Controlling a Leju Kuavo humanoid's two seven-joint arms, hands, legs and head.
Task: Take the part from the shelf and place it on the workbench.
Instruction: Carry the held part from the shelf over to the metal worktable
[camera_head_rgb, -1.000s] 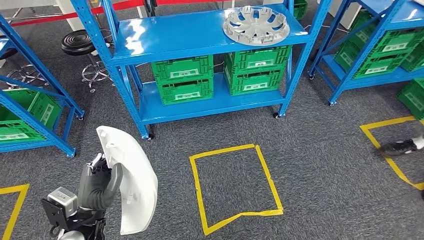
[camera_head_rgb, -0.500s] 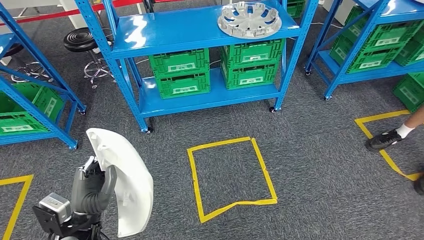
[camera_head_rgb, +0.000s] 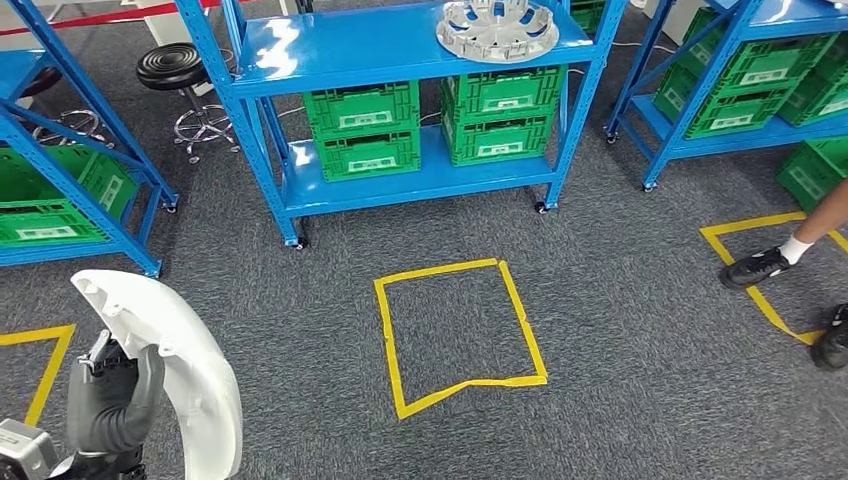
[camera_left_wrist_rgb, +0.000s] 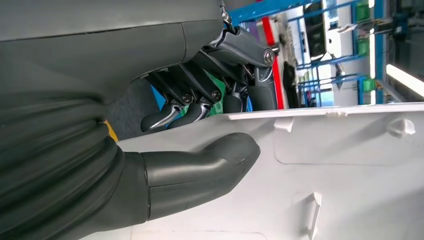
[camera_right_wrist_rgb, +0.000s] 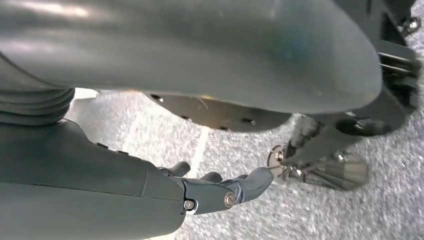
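Head view, green crates (camera_head_rgb: 362, 130) on blue shelf (camera_head_rgb: 420, 190)

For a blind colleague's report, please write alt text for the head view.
The robot's left hand grips a curved white part low on the left. Ahead, yellow tape outlines a rectangle on grey carpet before a blue shelf bearing a silver wheel cover and green crates.
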